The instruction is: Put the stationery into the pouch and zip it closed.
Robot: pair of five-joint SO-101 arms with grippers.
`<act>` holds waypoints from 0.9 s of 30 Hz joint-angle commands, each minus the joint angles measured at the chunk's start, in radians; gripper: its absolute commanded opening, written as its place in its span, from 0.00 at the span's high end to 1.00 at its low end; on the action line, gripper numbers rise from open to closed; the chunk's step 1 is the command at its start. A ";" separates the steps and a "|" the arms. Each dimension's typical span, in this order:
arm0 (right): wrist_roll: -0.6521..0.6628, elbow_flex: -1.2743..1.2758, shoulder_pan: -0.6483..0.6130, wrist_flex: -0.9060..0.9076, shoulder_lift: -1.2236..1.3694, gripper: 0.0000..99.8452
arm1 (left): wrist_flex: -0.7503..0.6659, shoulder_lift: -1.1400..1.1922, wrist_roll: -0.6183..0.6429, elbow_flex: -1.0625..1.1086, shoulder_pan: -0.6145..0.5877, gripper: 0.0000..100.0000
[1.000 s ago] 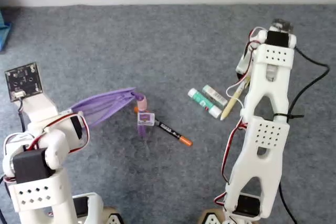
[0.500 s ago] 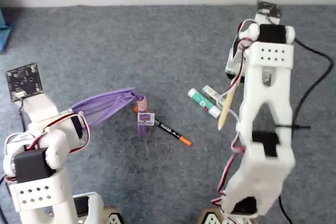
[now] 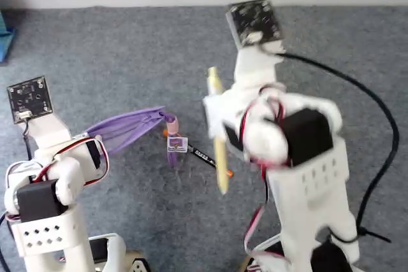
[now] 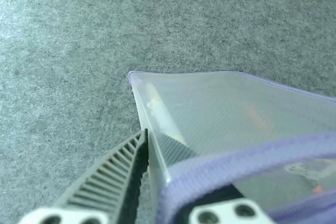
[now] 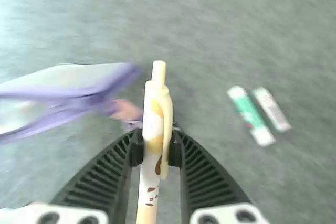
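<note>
A purple mesh pouch (image 3: 124,127) is held up above the grey carpet, and my left gripper (image 3: 97,149) is shut on its near edge. The left wrist view shows the pouch (image 4: 231,114) clamped in that gripper (image 4: 157,182), with faint shapes behind the mesh. My right gripper (image 3: 217,133) is shut on a cream pen (image 3: 217,138) and hangs above the carpet, just right of the pouch's mouth. From the right wrist, the pen (image 5: 155,124) stands between the fingers of my right gripper (image 5: 155,148), with the pouch (image 5: 58,95) beyond it. A black marker with an orange cap (image 3: 203,156) lies under the pen.
A pink zip charm with a white tag (image 3: 176,144) is at the pouch's mouth. Two glue sticks (image 5: 251,115) (image 5: 270,109) lie side by side farther right on the carpet. A pale wall borders the far side.
My right arm has swung left from above the glue sticks to the middle, carrying the cream pen towards the pouch's mouth. The left arm and the pouch have kept still.
</note>
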 commanded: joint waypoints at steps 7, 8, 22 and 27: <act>-0.086 -0.002 -0.219 -0.337 -0.090 0.99 | -0.034 0.009 0.011 -0.007 0.008 0.99; -0.086 -0.002 -0.225 -0.377 -0.090 0.99 | -0.034 0.009 0.011 -0.007 0.008 0.99; -0.074 0.284 -0.229 -0.983 -0.088 0.99 | -0.034 0.009 0.011 -0.002 0.008 0.99; 0.031 0.402 -0.254 -1.130 -0.091 0.99 | -0.034 0.009 0.011 -0.002 0.008 0.99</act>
